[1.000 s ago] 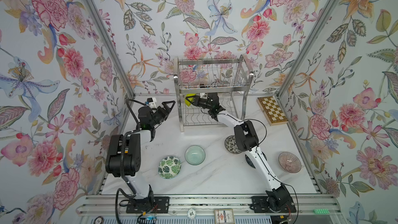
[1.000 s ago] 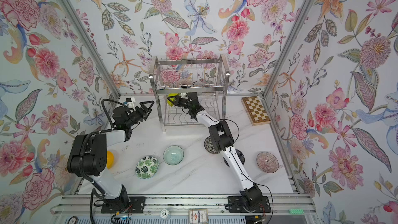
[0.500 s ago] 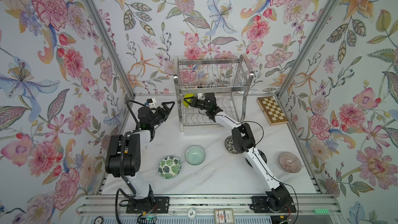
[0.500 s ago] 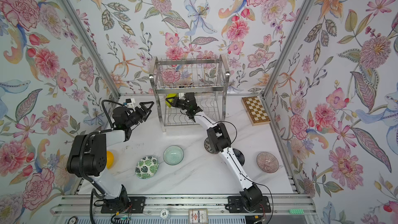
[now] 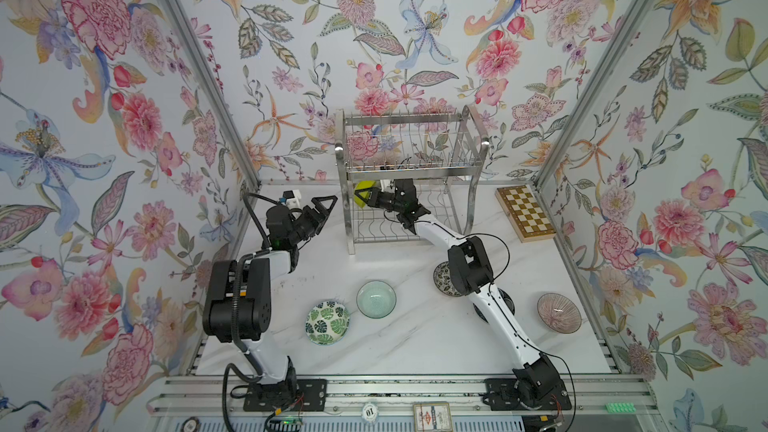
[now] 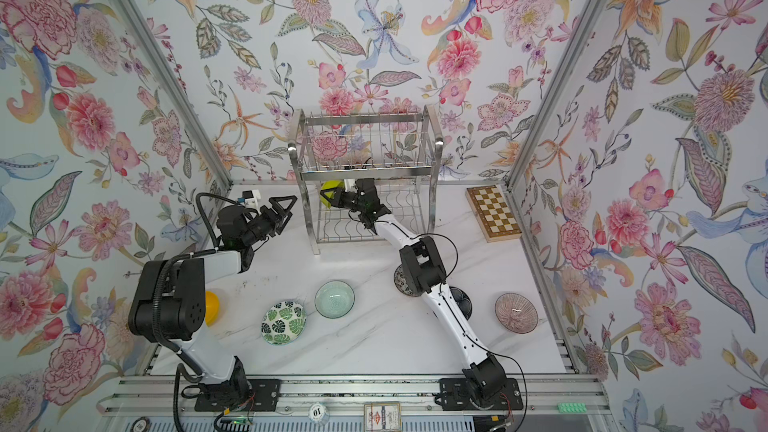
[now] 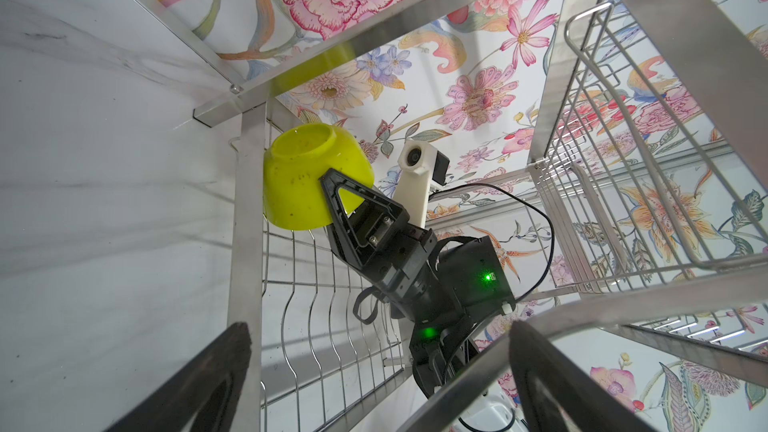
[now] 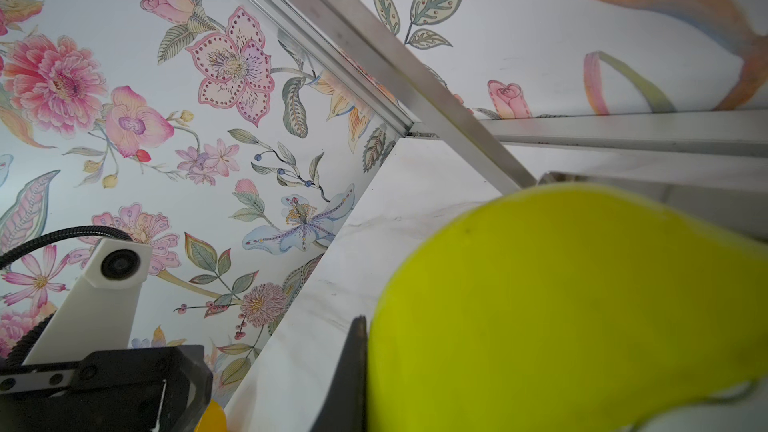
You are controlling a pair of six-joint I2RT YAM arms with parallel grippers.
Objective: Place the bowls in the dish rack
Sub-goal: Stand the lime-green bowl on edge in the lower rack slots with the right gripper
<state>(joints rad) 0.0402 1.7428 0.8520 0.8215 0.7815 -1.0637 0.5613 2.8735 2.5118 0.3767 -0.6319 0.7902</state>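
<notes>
**Flowery wallpaper all around, quick status from me**

Marble tabletop boxed in by those floral walls, dish rack at the back. The lime bowl is right at my right gripper. It's under the rack's upper tier at the back-left corner, tipped on its side next to the corner post. The other bowls lie out on the marble, well apart from both grippers. The green-leaf bowl is just beside the aqua bowl, and the pink lined bowl is over on the right.

Hard-to-see stuff: my right arm covers part of the black-white floral bowl and most of the dark navy bowl. The orange-yellow bowl only peeks out behind my left arm in a top view. In the left wrist view just one of my right fingers shows, on the lime bowl's outer wall. No clue whether the rim touches the wavy wires.

Right gripper is pinched tight on the lime bowl's wall. Left gripper has its jaws spread wide with nothing in them, just outside the rack's left side, pointing at it.
</notes>
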